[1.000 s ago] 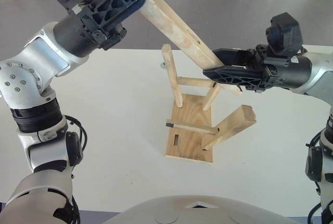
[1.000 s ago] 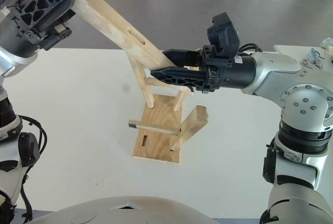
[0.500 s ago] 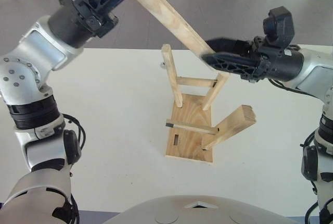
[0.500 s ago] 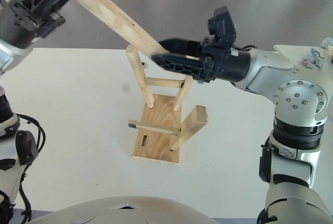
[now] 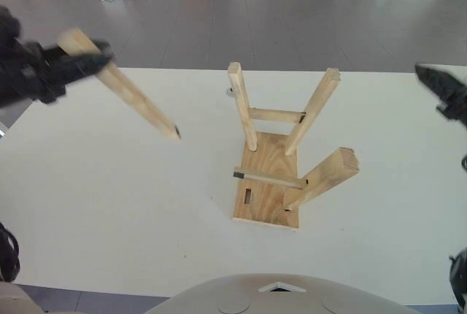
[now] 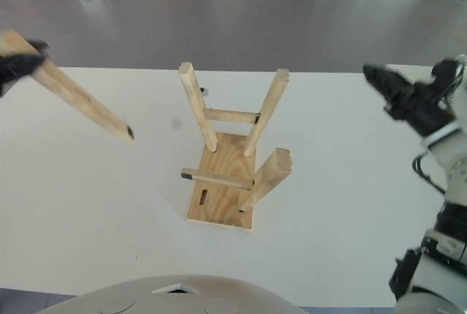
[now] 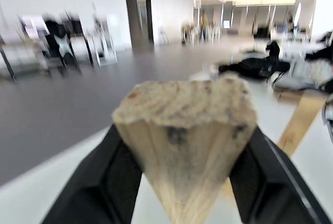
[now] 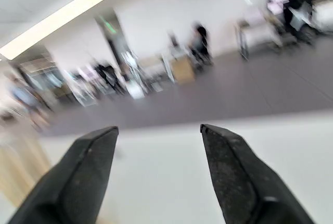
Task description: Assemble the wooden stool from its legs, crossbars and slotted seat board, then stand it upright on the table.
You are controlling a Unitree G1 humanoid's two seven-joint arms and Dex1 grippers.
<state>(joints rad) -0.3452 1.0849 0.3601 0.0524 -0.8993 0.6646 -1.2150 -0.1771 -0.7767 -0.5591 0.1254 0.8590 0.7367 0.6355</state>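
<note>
The left fingers [image 7: 96, 182] are pressed on either side of the loose leg [image 5: 128, 91] and pinch it at its thick end; in the left wrist view the cut end grain of this leg stands between the two dark pads. The fingers hold it above the left edge of the surface [image 5: 109, 204]. From there the leg slants down and inward, and its dark-tipped free end points toward the middle of the surface, well apart from the stool. The right fingers [image 8: 91, 177] are spread wide with nothing between them; they hang over the right edge of the surface, tips pointing inward, well apart from the stool. The part-built stool stands upside down at about the middle of the surface, with the seat board [image 5: 273, 157] lying flat. Two upright legs, the far-left leg [image 5: 241, 106] and the far-right leg [image 5: 315, 109], rise from the board's far end and lean slightly apart toward their tops. The upper crossbar [image 5: 276, 115] joins them. The third leg [image 5: 325, 177] rises from the board's near right corner and tilts out toward the right edge of the surface. The lower crossbar [image 5: 266, 177] runs from it across the board, its dark end at the board's left side. An open slot [image 5: 248, 197] shows near the board's near left corner.
</note>
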